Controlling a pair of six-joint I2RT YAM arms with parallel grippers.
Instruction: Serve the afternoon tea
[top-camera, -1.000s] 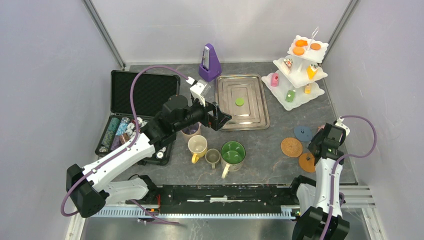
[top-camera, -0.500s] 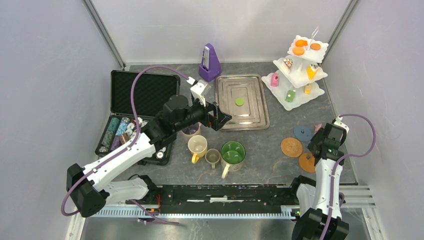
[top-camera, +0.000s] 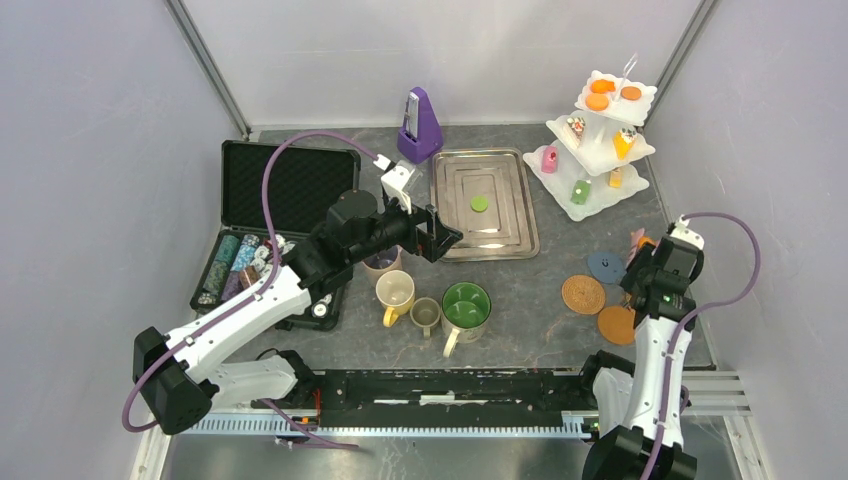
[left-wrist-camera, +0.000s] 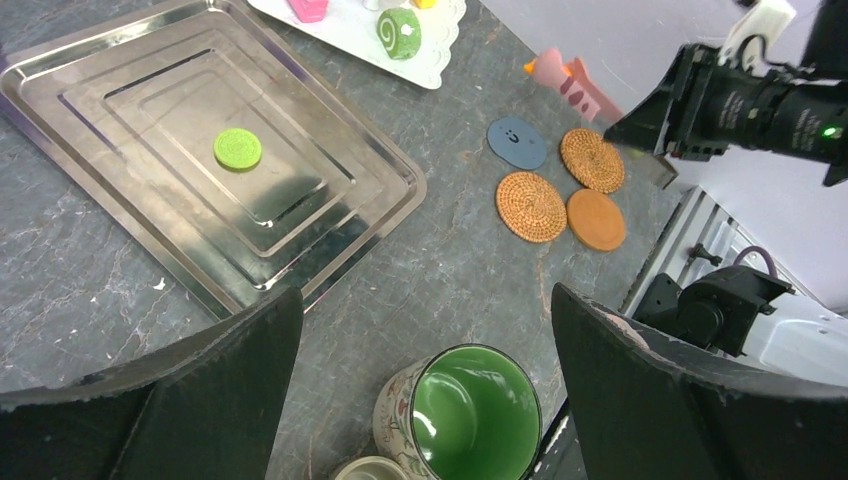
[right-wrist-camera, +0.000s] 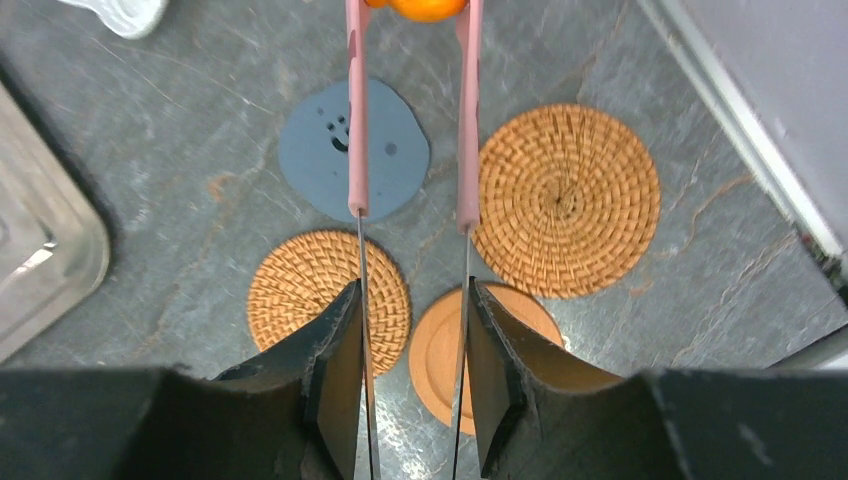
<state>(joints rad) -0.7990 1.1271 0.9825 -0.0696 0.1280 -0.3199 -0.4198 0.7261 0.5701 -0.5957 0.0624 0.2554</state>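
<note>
Grey stone table (top-camera: 530, 290), white walls all round. Far left, the poker chip case (top-camera: 290, 185) lies open. The left gripper (top-camera: 438, 238) hangs spread wide, empty, by the mauve mug (top-camera: 383, 263) (half hidden). A green pastry (top-camera: 480, 203) sits on the steel tray (top-camera: 515, 238). The right gripper (right-wrist-camera: 412, 330) squeezes pink tongs (right-wrist-camera: 357, 150), pinching what looks like an orange pastry (right-wrist-camera: 425, 8) above the coasters (right-wrist-camera: 568, 200).

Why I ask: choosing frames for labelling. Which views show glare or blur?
Top external: sharp overall, glare on the metal tray. Left wrist: soft sheen on that tray, dark jaws blurred. Right wrist: woven coasters and pink tongs crisp, near jaws soft.
</note>
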